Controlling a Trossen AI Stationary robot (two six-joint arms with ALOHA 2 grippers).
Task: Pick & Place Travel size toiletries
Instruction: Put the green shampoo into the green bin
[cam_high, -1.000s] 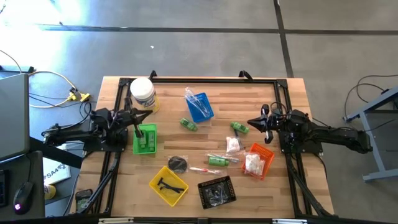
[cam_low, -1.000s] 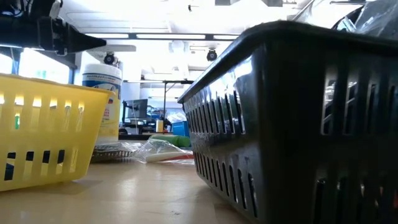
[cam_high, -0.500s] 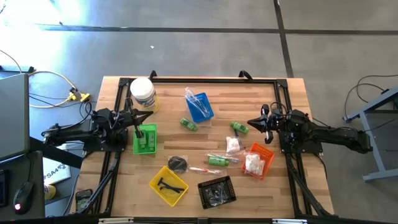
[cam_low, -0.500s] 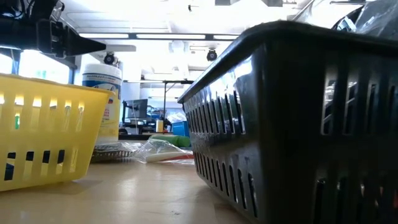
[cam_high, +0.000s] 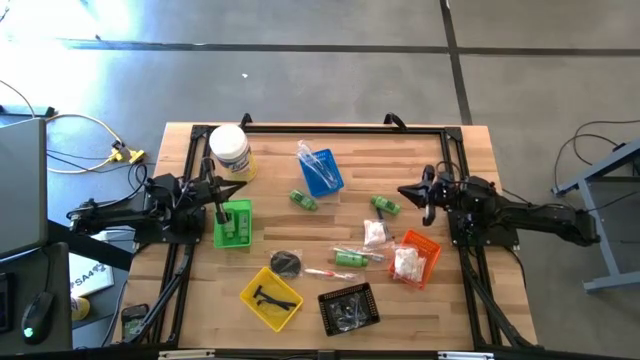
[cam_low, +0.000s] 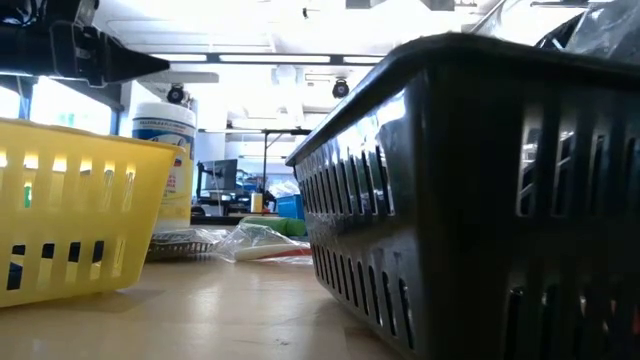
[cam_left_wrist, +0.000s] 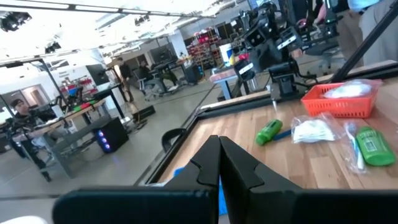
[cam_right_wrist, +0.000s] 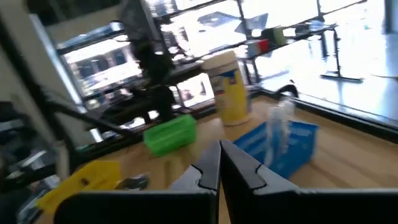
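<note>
Loose toiletries lie mid-table: green bottles (cam_high: 304, 200) (cam_high: 385, 206) (cam_high: 348, 258), a white sachet (cam_high: 374, 232), a wrapped toothbrush (cam_high: 322, 272) and a dark round bit (cam_high: 286, 263). My left gripper (cam_high: 234, 186) is shut and empty, above the table by the green tray (cam_high: 233, 223). Its own view (cam_left_wrist: 219, 149) looks across at a green bottle (cam_left_wrist: 268, 131) and a sachet (cam_left_wrist: 314, 130). My right gripper (cam_high: 404, 192) is shut and empty, just right of a green bottle; its shut fingers show in its own view (cam_right_wrist: 219, 154).
A white tub (cam_high: 229, 150) stands back left. A blue tray (cam_high: 321, 170), an orange tray (cam_high: 415, 258) with white sachets, a yellow tray (cam_high: 270, 297) with black pieces and a black tray (cam_high: 348, 306) ring the table. The black tray (cam_low: 480, 180) fills the low view.
The right gripper has shifted slightly toward the table's back. In the low view the left gripper has hardly moved. The objects have not moved.
</note>
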